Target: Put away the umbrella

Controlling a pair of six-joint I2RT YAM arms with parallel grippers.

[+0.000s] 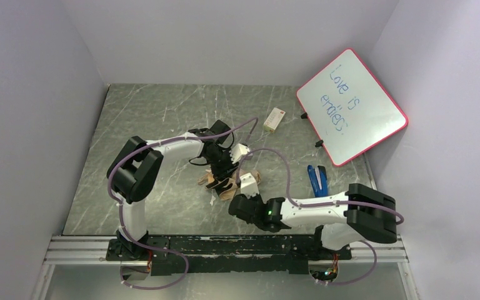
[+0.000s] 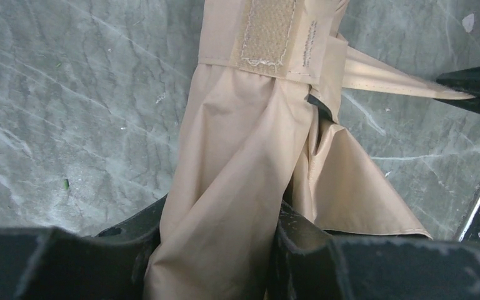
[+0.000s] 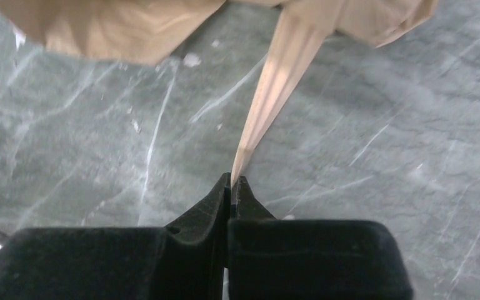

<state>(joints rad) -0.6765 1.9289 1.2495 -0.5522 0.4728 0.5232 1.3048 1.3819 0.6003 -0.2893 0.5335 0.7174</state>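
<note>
Surface: we see a grey marbled table (image 1: pixel 156 119) closed in by white walls.
Whiteboard: a pink-framed whiteboard (image 1: pixel 352 106) with handwriting on it leans at the table's 2 o'clock.
Umbrella: the tan umbrella (image 1: pixel 228 181) lies bunched at the table's centre, between the two arms.
Left gripper: we find the left gripper (image 2: pixel 219 250) clenched around the umbrella's tan fabric.
Right gripper: the right gripper (image 3: pixel 232 187) is pinched tight on the tip of the strap (image 3: pixel 281 81), which runs straight toward its 12 o'clock.
Blue object: a blue object (image 1: pixel 317 180) lies at the umbrella's 3 o'clock, apart from it.
Box: a pale box (image 1: pixel 274 119) lies at the umbrella's 1 o'clock.
</note>
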